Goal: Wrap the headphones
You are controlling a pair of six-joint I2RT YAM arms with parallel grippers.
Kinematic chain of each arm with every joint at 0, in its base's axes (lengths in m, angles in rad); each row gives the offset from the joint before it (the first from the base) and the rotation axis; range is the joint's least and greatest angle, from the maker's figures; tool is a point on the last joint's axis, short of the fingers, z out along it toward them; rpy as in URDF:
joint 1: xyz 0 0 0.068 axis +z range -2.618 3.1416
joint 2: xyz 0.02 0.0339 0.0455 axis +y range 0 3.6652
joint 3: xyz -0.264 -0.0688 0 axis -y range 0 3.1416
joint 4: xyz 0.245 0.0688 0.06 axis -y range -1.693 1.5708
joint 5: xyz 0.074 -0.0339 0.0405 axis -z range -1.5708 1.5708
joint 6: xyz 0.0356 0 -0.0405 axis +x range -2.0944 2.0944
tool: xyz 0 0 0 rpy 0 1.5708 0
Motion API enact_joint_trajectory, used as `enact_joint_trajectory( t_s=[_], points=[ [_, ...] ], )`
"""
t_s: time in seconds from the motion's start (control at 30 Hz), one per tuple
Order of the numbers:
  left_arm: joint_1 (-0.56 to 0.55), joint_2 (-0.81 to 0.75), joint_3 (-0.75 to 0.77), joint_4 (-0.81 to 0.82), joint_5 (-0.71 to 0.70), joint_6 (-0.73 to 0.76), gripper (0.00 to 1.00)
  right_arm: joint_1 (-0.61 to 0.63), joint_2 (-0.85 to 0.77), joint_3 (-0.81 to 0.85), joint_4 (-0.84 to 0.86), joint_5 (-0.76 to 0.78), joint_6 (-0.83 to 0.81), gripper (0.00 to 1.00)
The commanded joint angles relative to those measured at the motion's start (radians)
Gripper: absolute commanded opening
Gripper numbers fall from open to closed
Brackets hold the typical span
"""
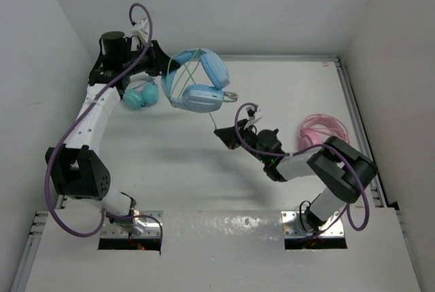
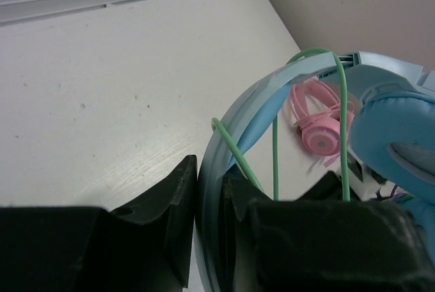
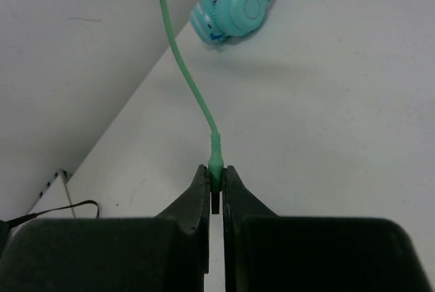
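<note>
**Headband clamped, cable end pinched: wrap under way, turns loose**

The large sky-blue over-ear headphones with padded oval cups (image 1: 200, 88) hang above the far left part of the white table (image 1: 170, 170). They are carried by the left gripper (image 2: 209, 176), whose black jaws are clamped on the pale-blue headband. Judged purpose: this grip offers the band as a fixed frame to wind on, with the cups clear of the surface.

The right gripper (image 3: 215, 182) is pinched tight on the moulded end of the thin pale-green cable (image 3: 182, 61). It sits near the table's middle, well apart from the headset. Holding the very end probably leaves the whole free length available and under control.

The left wrist view shows several green strands crossing the headband, so some turns appear laid. They look slack and could slip off.

The smaller teal headphones (image 1: 141, 94) lie just beside the left gripper. The pink headphones (image 1: 325, 131) lie by the right arm. Neither is touched
</note>
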Motion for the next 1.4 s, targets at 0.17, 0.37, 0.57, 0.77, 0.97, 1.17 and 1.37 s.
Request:
enact_joint_trajectory(
  t_s=[0.17,0.37,0.57,0.77,0.97,1.17,1.37],
  points=[
    [0.01,-0.025,0.051,0.003,-0.136,0.075,0.0,0.091,-0.174,-0.093,0.172,0.396,-0.129,0.0],
    [-0.123,-0.092,0.028,-0.141,-0.43,0.436,0.0,-0.094,-0.315,0.077,-0.192,0.459,-0.37,0.0],
    [-0.274,-0.131,-0.015,-0.195,-0.691,0.597,0.0,-0.279,-0.351,0.212,-0.297,0.545,-0.523,0.0],
    [-0.324,-0.137,-0.027,-0.225,-0.777,0.64,0.0,-0.42,-0.358,0.272,-0.348,0.553,-0.557,0.0],
    [-0.338,-0.141,-0.021,-0.27,-0.724,0.662,0.0,-0.578,-0.306,0.363,-0.438,0.467,-0.502,0.0],
    [-0.361,-0.141,-0.009,-0.323,-0.658,0.694,0.0,-0.592,-0.217,0.516,-0.532,0.356,-0.565,0.0],
    [-0.392,-0.138,-0.009,-0.332,-0.642,0.703,0.0,-0.592,-0.134,0.718,-0.609,0.199,-0.557,0.0]
  ],
)
